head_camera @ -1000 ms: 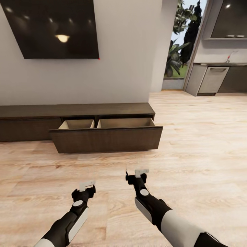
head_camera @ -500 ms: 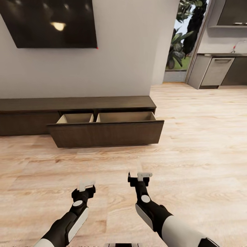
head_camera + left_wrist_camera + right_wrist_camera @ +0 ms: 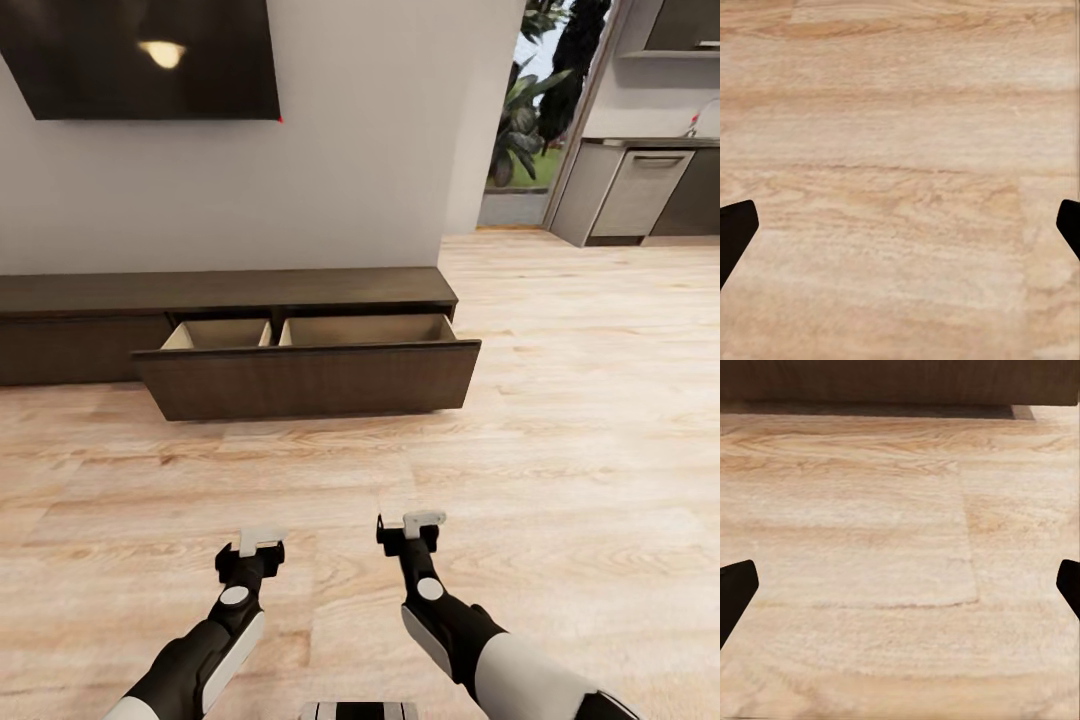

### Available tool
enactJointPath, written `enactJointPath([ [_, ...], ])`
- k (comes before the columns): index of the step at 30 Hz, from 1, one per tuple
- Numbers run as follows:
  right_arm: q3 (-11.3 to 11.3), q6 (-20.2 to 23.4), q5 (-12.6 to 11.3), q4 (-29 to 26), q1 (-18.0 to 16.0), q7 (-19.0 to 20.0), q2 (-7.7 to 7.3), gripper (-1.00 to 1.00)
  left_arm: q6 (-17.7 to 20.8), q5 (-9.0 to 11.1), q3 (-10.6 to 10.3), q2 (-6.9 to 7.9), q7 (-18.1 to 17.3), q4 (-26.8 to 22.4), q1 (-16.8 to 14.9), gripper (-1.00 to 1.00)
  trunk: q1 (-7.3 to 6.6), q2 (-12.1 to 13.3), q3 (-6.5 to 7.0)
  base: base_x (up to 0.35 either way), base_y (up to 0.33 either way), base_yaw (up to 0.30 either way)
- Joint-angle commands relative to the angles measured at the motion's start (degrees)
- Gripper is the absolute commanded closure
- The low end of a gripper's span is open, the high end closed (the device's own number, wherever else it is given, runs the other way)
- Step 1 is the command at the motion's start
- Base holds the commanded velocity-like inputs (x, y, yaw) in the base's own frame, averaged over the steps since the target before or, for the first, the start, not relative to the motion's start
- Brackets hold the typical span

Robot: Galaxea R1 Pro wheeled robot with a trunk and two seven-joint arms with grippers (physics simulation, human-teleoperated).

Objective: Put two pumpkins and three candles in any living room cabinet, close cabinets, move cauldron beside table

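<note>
**Living room wall and kitchen beyond**

Pale wood plank flooring is laid throughout. A dark screen is mounted on the grey-white wall. Greenery is seen through a glazed opening, beside grey kitchen units.

cabinet against wall ahead, open drawer jutting over floor

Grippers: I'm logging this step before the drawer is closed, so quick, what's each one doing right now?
Left gripper: open, holding nothing, above the wood floor.
Right gripper: open, holding nothing.
</note>
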Motion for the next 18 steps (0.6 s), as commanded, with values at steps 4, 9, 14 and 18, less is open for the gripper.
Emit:
enactJointPath([
  [4, 1.4, -0.3, 2.6, 0.3, -0.1, -0.2, -0.02, -1.00, 0.3, 0.1, -0.5, 0.15, 0.5, -0.1, 0.0, -1.00, -0.01, 0.0, -0.05, 0.000, 0.000, 0.000],
  [9, 1.6, -0.3, 3.6, 0.3, -0.1, -0.1, 0.04, -1.00, 0.3, -0.1, -0.6, 0.21, 0.4, -0.3, 0.0, -1.00, -0.01, 0.0, -0.05, 0.000, 0.000, 0.000],
  [14, 1.6, -0.4, 3.6, 0.3, -0.1, -0.1, 0.06, -1.00, 0.3, -0.2, -1.1, 0.20, 0.4, -0.5, 0.0, -1.00, 0.01, 0.0, -0.27, 0.000, 0.000, 0.000],
  [18, 1.6, -0.4, 3.5, 0.3, -0.1, 0.0, 0.03, -1.00, 0.3, -0.2, -1.7, 0.22, 0.1, -0.7, 0.0, -1.00, 0.01, 0.0, -0.27, 0.000, 0.000, 0.000],
])
